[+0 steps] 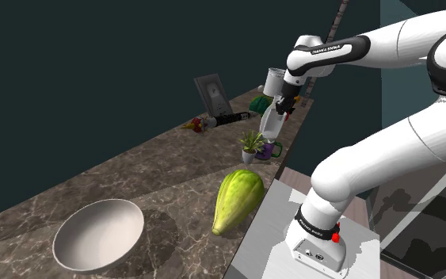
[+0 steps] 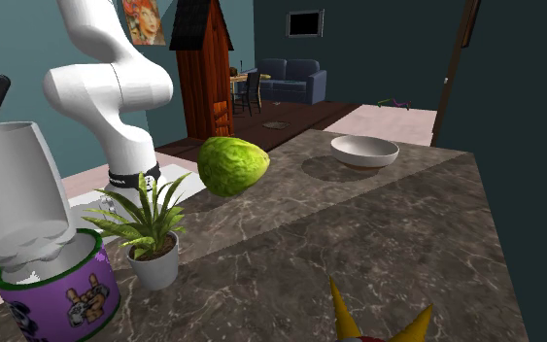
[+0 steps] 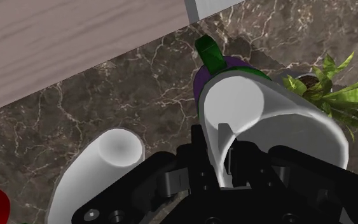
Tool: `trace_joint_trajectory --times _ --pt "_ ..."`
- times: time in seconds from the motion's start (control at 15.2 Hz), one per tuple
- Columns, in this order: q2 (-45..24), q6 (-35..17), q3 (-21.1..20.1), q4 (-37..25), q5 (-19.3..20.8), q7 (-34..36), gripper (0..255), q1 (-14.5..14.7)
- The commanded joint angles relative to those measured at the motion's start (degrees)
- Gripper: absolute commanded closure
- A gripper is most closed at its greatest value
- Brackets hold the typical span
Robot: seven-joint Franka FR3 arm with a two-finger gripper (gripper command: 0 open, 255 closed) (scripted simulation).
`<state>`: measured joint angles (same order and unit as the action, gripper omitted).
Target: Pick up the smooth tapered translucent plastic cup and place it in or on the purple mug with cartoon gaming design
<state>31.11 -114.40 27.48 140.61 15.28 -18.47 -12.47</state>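
Observation:
The pale whitish tapered cup (image 2: 14, 199) hangs tilted, its narrow base down inside the mouth of the purple mug (image 2: 62, 296), which carries cartoon figures and a green rim. My gripper (image 1: 283, 101) is shut on the cup's (image 1: 270, 123) upper rim, directly above the mug (image 1: 271, 149) near the counter's edge. In the wrist view the black fingers (image 3: 225, 156) clasp the cup's wall (image 3: 279, 121), and the mug's purple side (image 3: 203, 79) and green handle (image 3: 210, 54) show past the cup's base.
A small potted plant (image 2: 150, 238) stands right beside the mug. Along the marble counter (image 2: 378, 233) lie a big green fruit (image 1: 237, 200) and a white bowl (image 1: 98, 234). A picture frame (image 1: 213, 93), a metal can (image 1: 274, 81) and a white cylinder (image 3: 101, 165) are nearby.

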Motion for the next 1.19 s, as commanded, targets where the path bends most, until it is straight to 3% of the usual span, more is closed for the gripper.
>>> trace_joint_trajectory --times 0.0,0.33,0.4,0.73,0.99,1.12 --pt "0.0 -0.2 0.0 0.3 0.0 0.1 255 0.0" --pt "0.0 -0.2 0.0 0.3 0.0 0.1 255 0.0" --pt "0.0 -0.1 0.0 0.2 0.0 0.1 0 0.0" --pt "0.0 -0.2 0.0 0.3 0.0 0.1 0 0.0" --pt "1.7 7.5 -1.7 -5.7 -0.9 0.0 0 0.2" --pt "1.7 7.5 -1.7 -5.7 -0.9 0.0 0 0.2"
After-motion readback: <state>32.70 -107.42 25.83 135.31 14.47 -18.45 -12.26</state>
